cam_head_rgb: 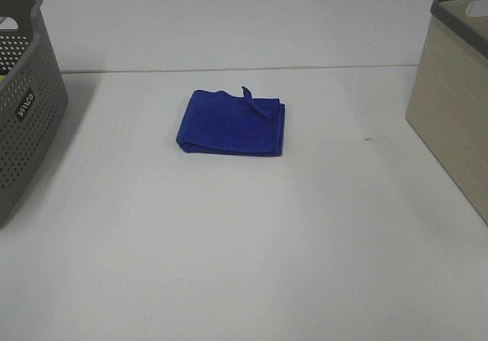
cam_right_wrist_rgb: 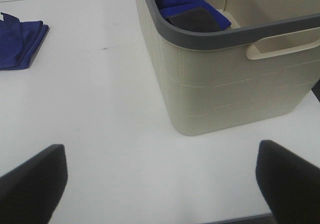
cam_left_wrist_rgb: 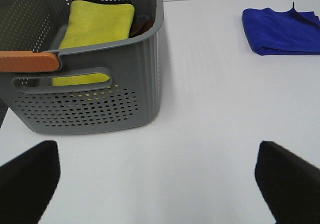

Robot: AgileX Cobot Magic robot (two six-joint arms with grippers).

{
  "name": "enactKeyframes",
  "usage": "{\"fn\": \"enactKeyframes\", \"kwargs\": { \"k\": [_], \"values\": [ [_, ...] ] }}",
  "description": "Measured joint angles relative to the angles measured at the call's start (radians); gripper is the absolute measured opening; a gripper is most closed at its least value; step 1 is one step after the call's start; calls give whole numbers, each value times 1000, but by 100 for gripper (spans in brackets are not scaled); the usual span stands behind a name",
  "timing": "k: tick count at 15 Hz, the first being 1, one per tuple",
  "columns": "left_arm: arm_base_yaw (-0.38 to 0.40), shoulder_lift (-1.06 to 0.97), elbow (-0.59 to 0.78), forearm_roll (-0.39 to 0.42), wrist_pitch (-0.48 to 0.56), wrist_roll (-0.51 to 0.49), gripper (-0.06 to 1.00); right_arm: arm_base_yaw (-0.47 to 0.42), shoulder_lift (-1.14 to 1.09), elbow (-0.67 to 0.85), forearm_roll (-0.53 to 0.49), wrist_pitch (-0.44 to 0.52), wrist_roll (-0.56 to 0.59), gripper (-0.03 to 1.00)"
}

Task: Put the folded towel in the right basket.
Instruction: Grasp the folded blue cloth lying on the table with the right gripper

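White table point(cam_head_rgb: 244, 249) carries folded blue towel point(cam_head_rgb: 232, 122) centrally, grey perforated basket point(cam_head_rgb: 27, 104) left, beige basket point(cam_head_rgb: 456, 101) right; apparently a seam point(cam_head_rgb: 229, 70) behind.
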Motion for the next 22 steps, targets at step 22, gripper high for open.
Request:
{"fn": "enactKeyframes", "kwargs": {
  "k": [22],
  "values": [
    [0,0,0,-30,0,-7,99,0,0,0,83,0,-70,97]
  ]
}}
